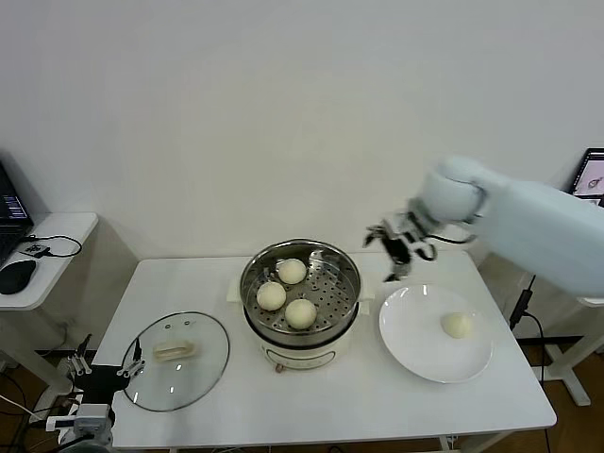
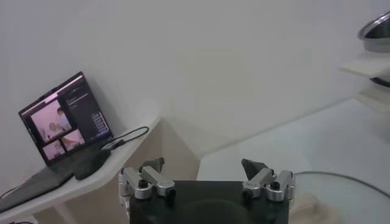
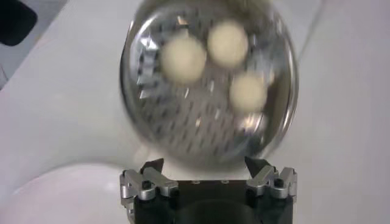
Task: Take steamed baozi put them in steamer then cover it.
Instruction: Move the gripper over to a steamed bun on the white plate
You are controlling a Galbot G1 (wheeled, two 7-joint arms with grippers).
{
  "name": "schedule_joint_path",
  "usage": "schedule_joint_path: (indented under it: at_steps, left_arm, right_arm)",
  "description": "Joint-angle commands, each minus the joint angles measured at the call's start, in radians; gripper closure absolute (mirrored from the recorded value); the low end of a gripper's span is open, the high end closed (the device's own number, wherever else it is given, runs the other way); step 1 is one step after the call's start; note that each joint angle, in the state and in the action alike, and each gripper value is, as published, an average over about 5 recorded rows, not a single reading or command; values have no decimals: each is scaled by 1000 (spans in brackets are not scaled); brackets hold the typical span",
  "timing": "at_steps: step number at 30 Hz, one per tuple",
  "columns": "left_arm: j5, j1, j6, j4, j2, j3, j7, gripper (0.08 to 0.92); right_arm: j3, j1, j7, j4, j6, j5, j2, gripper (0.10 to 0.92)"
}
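Observation:
The steel steamer stands mid-table and holds three baozi on its perforated tray. They also show in the right wrist view, with the steamer's rim around them. A fourth baozi lies on the white plate to the right. The glass cover with its cream handle lies flat on the table at the left. My right gripper is open and empty, in the air between steamer and plate. My left gripper is open, low by the table's left edge beside the cover.
A side desk at the left carries a laptop, a mouse and a cable. Another screen shows at the far right. A white wall runs behind the table.

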Motion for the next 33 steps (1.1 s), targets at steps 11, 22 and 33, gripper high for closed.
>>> schedule_joint_path:
  at_steps: [11, 22, 33]
  left_arm:
    - [10, 19, -2, -5, 3, 3, -1, 177]
    - [16, 27, -2, -5, -2, -2, 0, 177]
    - [17, 21, 0, 2, 2, -8, 1, 177]
  right_arm:
    - [584, -720, 14, -137, 29, -246, -231, 203]
    - [591, -748, 62, -303, 65, -308, -93, 203]
    - [558, -687, 82, -417, 76, -338, 32, 202]
